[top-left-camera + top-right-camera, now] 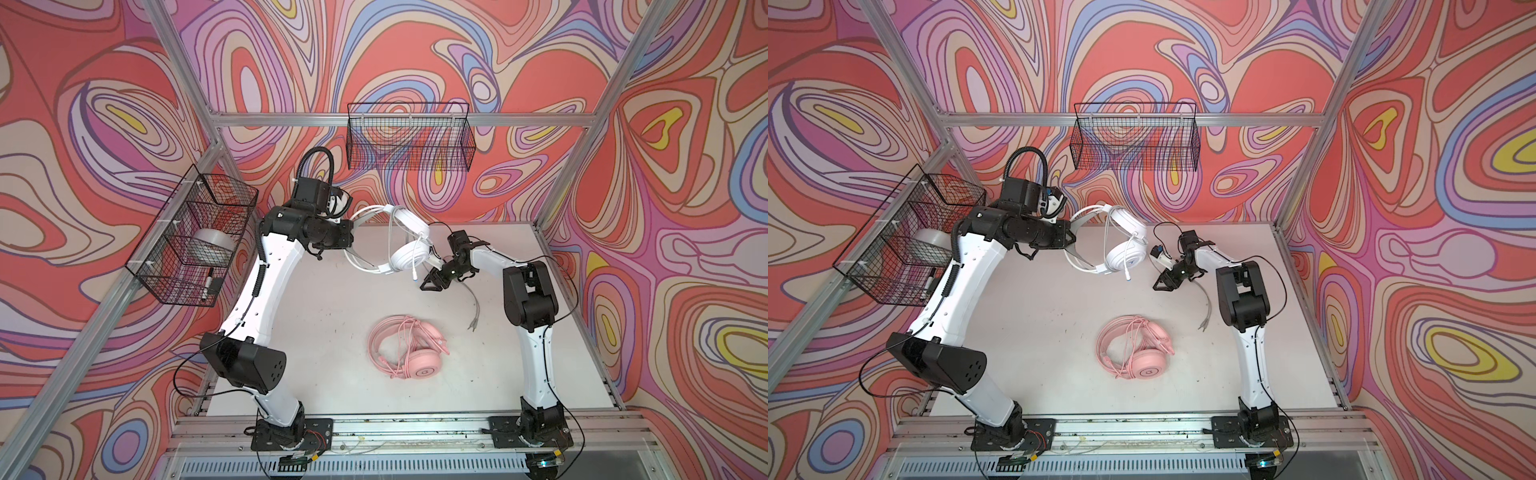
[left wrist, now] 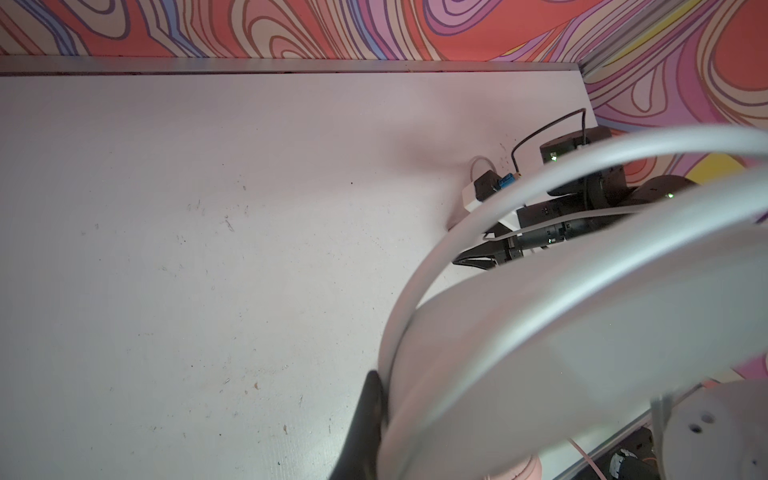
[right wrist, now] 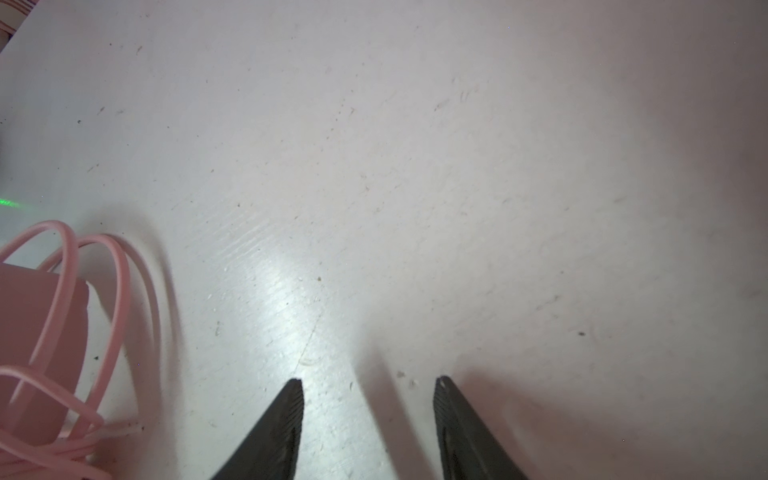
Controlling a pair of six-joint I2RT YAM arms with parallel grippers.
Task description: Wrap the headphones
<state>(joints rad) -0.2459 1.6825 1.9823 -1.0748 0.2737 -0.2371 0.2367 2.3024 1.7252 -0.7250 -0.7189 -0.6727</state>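
The white headphones hang above the back of the table. My left gripper is shut on their headband, which presses against one black finger. Their grey-white cable trails down onto the table, plugs at its end. My right gripper is open just right of the white ear cup, over bare tabletop, nothing between its fingers. The pink headphones lie on the table's middle with the pink cable looped on them.
A wire basket on the left wall holds a tape roll and a marker. Another wire basket hangs on the back wall. The white table is bounded by aluminium frame rails and the patterned walls.
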